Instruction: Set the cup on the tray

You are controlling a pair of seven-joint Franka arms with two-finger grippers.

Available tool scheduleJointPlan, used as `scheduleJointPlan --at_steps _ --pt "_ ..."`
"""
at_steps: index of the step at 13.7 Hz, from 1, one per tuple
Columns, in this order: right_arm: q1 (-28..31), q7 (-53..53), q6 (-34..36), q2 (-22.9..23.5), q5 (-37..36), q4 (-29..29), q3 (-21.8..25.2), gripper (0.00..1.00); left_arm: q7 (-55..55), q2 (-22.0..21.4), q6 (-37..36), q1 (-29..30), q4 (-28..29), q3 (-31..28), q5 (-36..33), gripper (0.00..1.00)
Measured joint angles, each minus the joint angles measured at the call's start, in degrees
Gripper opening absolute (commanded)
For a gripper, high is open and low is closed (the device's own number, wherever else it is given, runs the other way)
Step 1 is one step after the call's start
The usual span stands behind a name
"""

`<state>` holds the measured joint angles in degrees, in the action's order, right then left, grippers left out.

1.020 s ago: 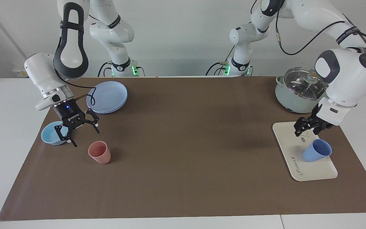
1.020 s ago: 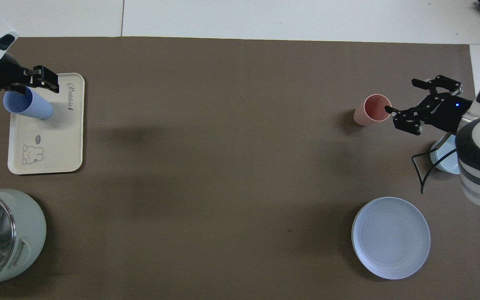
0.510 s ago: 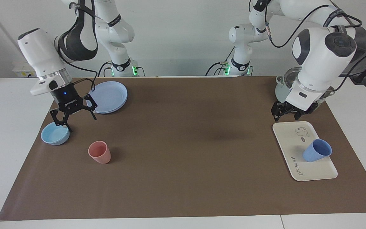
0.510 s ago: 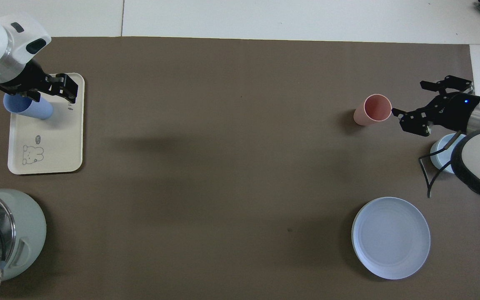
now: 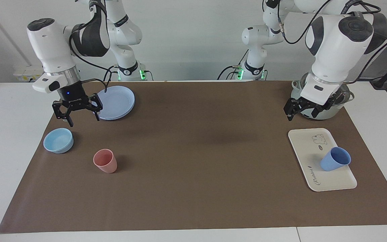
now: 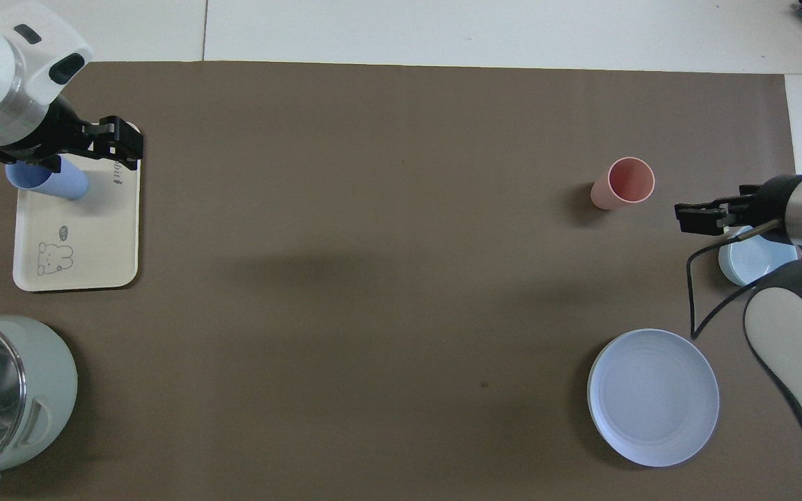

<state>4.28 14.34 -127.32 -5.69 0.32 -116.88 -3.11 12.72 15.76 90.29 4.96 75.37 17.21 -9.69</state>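
On the flat cream-white rectangular tray (image 5: 314, 158) at the left arm's end of the bench, the small periwinkle-blue ribbed plastic tumbler (image 5: 335, 159) stands alone, tilted a little as seen from the facing view, with nothing touching it. It sits on the part of the tray farther from the robots, by the cursive lettering, well away from the cartoon animal drawing.

What has changed over the last second is the left hand (image 5: 306, 108): it was low over the tray just beside the tumbler, and it has since lifted and drawn back toward the robots, so it now hangs over the brown mat in front of the pale green pot with a glass lid (image 5: 338, 101). Its fingers look spread, though they are seen edge-on and I would not swear to how wide. The right hand (image 5: 78, 111) has also risen, from near the salmon-pink plastic cup (image 5: 105, 161) to a spot over the mat between the shallow light-blue bowl (image 5: 58, 140) and the round blue plate (image 5: 114, 102), fingers spread and empty.

By my reading the placing is done, and both arms are simply clearing away.
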Motion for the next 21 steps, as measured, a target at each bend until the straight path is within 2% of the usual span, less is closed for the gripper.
scheduleJointPlan --at_steps 2,5,8,13,21 --pt "-3.1 -9.6 4.4 -0.3 -5.0 0.6 -0.2 1.00 0.0 0.0 0.0 0.7 0.0 0.0 0.4 1.00" --pt "-5.8 -17.3 14.0 -0.4 -6.0 4.7 -0.6 1.00 0.0 0.0 0.5 0.7 0.1 0.0 0.5 1.00" --pt "-5.1 -19.1 25.9 0.2 -4.1 13.1 -0.4 1.00 0.0 0.0 2.7 1.8 0.3 0.0 0.6 1.00" --pt "-1.0 -19.1 39.0 1.4 -0.7 23.3 0.2 1.00 0.0 0.0 4.7 3.8 0.8 -0.1 0.6 1.00" --pt "0.4 -19.2 38.4 2.3 1.1 23.3 0.3 1.00 0.0 -0.3 4.8 4.5 1.6 0.1 3.7 1.00"
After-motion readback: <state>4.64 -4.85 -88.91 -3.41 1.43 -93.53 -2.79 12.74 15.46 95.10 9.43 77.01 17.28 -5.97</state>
